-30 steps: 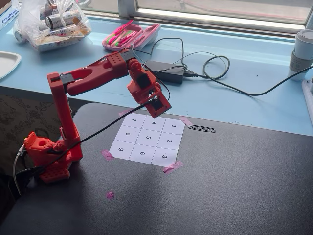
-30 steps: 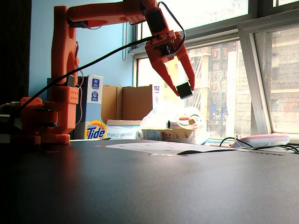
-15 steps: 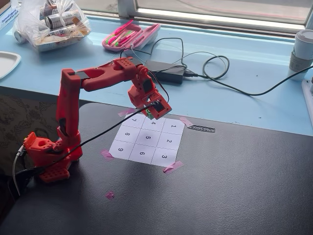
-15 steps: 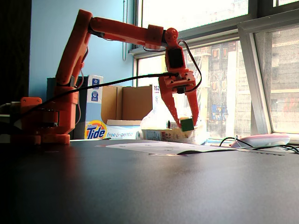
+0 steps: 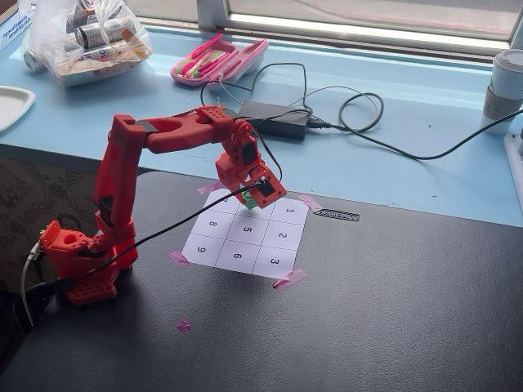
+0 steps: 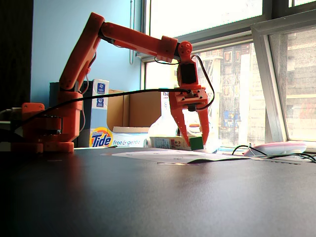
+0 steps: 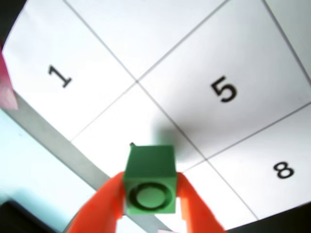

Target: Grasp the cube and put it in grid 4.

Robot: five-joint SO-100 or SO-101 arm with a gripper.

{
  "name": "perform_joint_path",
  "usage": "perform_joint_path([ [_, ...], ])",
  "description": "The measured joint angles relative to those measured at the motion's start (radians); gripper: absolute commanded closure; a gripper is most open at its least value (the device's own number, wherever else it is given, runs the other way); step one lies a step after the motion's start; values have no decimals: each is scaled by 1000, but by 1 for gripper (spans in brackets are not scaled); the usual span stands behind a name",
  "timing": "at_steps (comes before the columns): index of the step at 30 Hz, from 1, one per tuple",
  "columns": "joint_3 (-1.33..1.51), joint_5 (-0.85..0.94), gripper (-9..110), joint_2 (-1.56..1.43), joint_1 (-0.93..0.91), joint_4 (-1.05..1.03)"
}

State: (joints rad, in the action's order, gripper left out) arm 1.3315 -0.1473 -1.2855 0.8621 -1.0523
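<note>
My end effector (image 7: 148, 213) pinches the cube (image 7: 149, 179) between its two orange fingers (image 7: 104, 206), one pad on each opposite side face, so the block cannot slip sideways. In the wrist view the dimpled face points toward the camera and the flat faces sit square to my fingers. The cube has no long axis; its edges look roughly equal.

In a fixed view the cube (image 6: 196, 143) sits at my fingertips just above the numbered sheet (image 6: 163, 155); whether its base touches the paper I cannot tell. The other fixed view shows my end effector (image 5: 250, 202) over the sheet's far edge, near the cell marked "1" (image 5: 289, 211), with the green block (image 5: 248, 198) largely masked by the arm.

In the wrist view the block hangs over an unlabelled-looking cell bordered by "1" (image 7: 60, 76), "5" (image 7: 223, 89) and "8" (image 7: 283, 170). I judge this to be grid 4 (image 7: 124, 128), its digit hidden under the cube. The grip is held, I judge, so that I can set the block down squarely inside the cell lines on the dark surface (image 5: 368, 327).
</note>
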Motion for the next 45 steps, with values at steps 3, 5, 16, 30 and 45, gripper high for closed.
perform_joint_path([
  [3,0,5,96,0,0,5],
  [5,0,11,91,0,0,5],
  [16,0,18,81,0,0,5],
  [30,0,124,68,-161,-37,-17],
  [45,-41,199,101,-836,-454,-256],
])
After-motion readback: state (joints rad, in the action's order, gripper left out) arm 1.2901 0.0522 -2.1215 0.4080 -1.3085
